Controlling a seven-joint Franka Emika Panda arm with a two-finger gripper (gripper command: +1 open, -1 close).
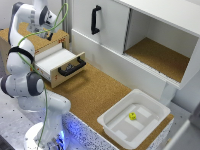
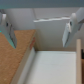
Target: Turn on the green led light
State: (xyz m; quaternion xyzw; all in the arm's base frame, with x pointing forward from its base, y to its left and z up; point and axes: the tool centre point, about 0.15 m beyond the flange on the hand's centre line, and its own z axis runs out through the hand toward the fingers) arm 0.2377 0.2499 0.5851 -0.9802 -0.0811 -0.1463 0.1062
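Your gripper point(image 2: 39, 27) has its jaws spread wide apart with nothing between them; in the wrist view one finger point(image 2: 8, 30) stands over the cork top point(image 2: 15, 57) and the other over the pale ground beyond; between and below them you see the white inside of the open drawer point(image 2: 52, 67). In the exterior view the gripper point(image 1: 50, 35) sits above the small cabinet point(image 1: 37, 41) at the exterior view's left, over its cork top and just behind the drawer point(image 1: 59, 62), which is pulled out and shows its black handle point(image 1: 71, 66); a green cable point(image 1: 59, 20) loops along the arm point(image 1: 22, 60). You cannot make out the green led light or its switch in either view; the resolution is too coarse to say where it lies. Further out, the cork table point(image 1: 92, 95) runs toward the exterior view's right; a white bin point(image 1: 112, 125) rests on it near the front edge, holding a small yellow block point(image 1: 132, 116). Behind the table stands a white cupboard point(image 1: 112, 27) with a black door handle point(image 1: 95, 20); its sliding door leaves the right compartment point(image 1: 155, 57) open, showing a cork floor.
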